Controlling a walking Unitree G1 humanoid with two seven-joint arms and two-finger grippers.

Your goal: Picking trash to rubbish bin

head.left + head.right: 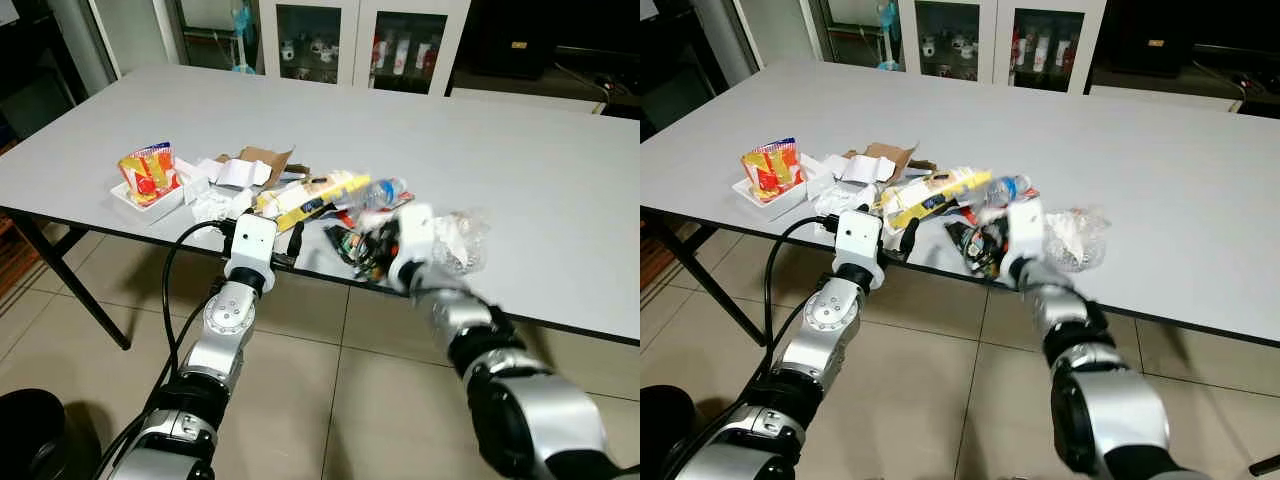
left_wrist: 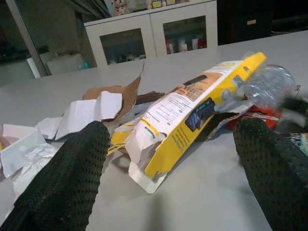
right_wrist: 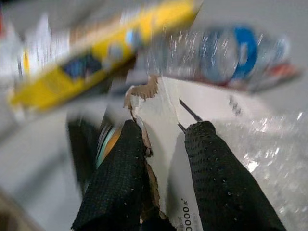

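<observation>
Right end effector [image 3: 163, 159] pinching a torn white paper scrap [image 3: 168, 120] at the near edge of the tabletop [image 1: 520, 170]; thin grip on a ragged edge, so could tear or slip free in the lift (view blurred, likely in motion). Left end effector [image 2: 173, 163] spread wide, empty, facing the yellow carton [image 2: 192, 115]. Crowded around: clear plastic bottle [image 1: 383, 191], crinkled clear bag [image 1: 462, 243], brown cardboard [image 1: 262, 160], snack packet in a white tray [image 1: 150, 205]; might drag neighbours off the edge. Dark bin-like shape [image 1: 30, 430] on the floor, well apart to the left.
</observation>
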